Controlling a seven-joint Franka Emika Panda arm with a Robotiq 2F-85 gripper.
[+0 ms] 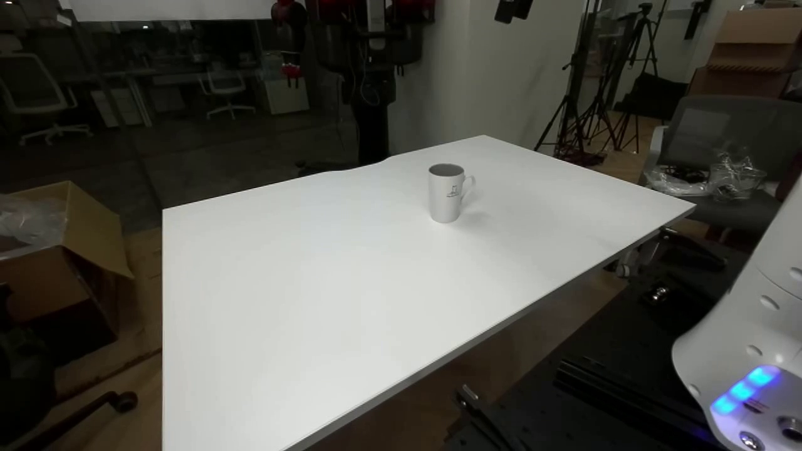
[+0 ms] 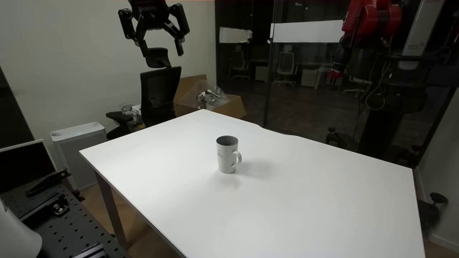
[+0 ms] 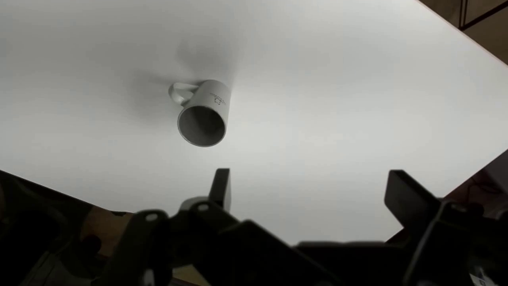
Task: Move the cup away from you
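Observation:
The cup, a light grey-white mug with a side handle and dark inside, stands upright on the white table. The cup shows in both exterior views and in the wrist view, left of and beyond the fingers. My gripper hangs high above the table in an exterior view, well apart from the cup. In the wrist view my gripper has its two black fingers spread wide, with only table surface seen between them.
The table's far edge has a shallow curved notch. An open cardboard box and a black chair stand beyond the table. A red and black robot stands past the far edge. My arm's white base sits on a black platform.

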